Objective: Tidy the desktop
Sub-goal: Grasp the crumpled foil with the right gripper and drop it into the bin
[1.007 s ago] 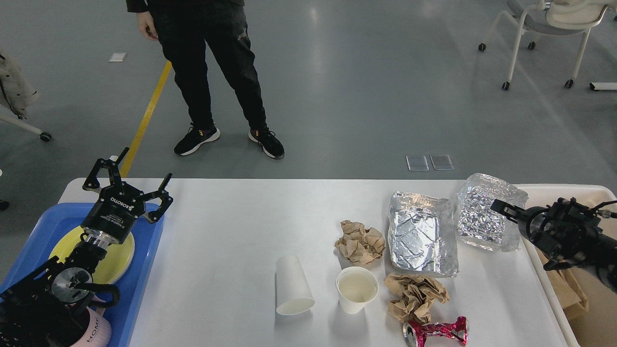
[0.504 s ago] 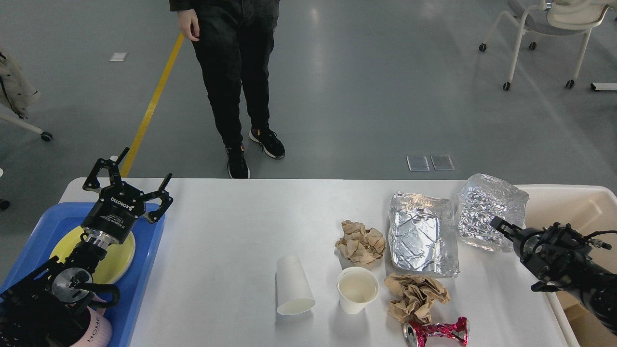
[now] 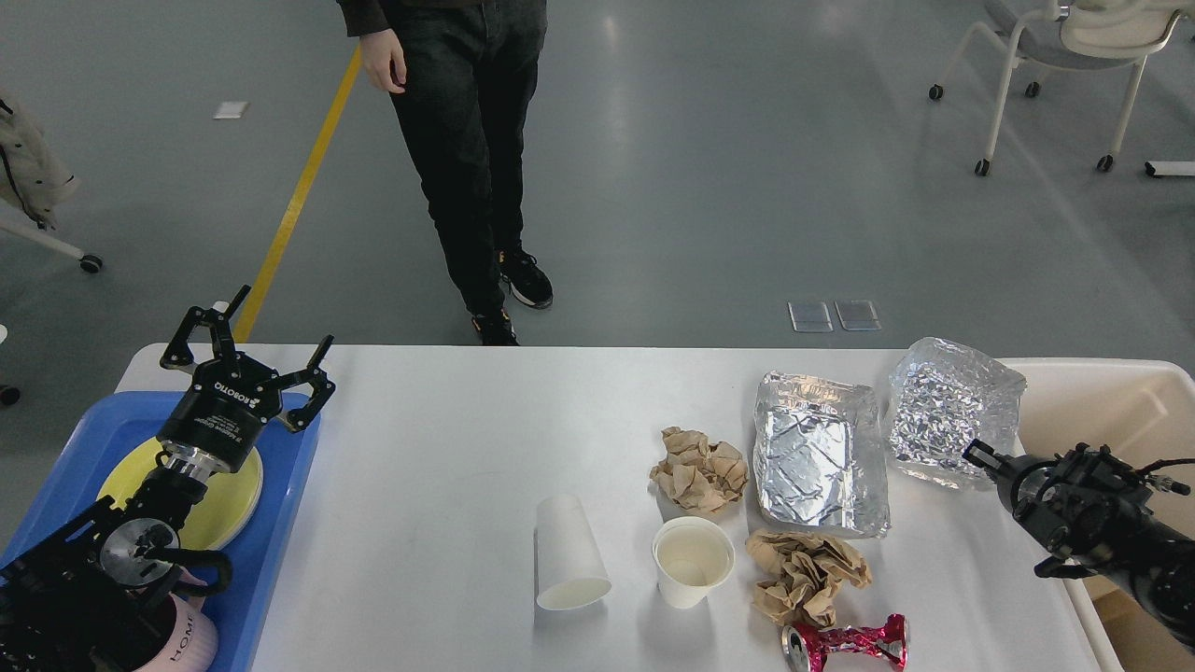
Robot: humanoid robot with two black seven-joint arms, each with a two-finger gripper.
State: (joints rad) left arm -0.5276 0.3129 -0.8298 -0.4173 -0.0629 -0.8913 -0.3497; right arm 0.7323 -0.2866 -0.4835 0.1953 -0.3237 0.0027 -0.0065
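At the far left, one blue plastic tray (image 3: 280, 523) with rounded corners sits on the left end of the table. It carries one round, flat pale-yellow plate (image 3: 229, 504) and, at the bottom edge, one pink cup (image 3: 191, 644) with lettering, partly hidden by the arm. The left hand (image 3: 245, 350) hovers over the tray's far corner, its two black fingers spread wide and grasping nothing.

The large white rectangular table (image 3: 439, 448) with rounded corners, smooth and plain, fills the lower half of the view, from the tray across to the bin.

Near the middle there are two white paper cups: one lying on its side (image 3: 568, 553) with its mouth toward the near edge, and one upright (image 3: 693, 562) just to its right, open and showing a cream inside. Two crumpled brown paper wads follow: one (image 3: 698, 469) beyond the upright cup, the other (image 3: 808, 574) to the cup's right. One crushed red metallic can (image 3: 845, 642) lies on its side at the near edge, just below the second wad.

Two wrinkled, shiny pieces of silver foil come next: a shallow tray-like one (image 3: 820, 455) and, just beside it to the right, a bulkier crinkled block (image 3: 950, 411).

The right hand (image 3: 980, 455) points left at the near edge of the foil block; it is dark and seen end-on, so I cannot tell whether it is spread or clenched. One cream plastic bin (image 3: 1102, 392) stands at the right end.
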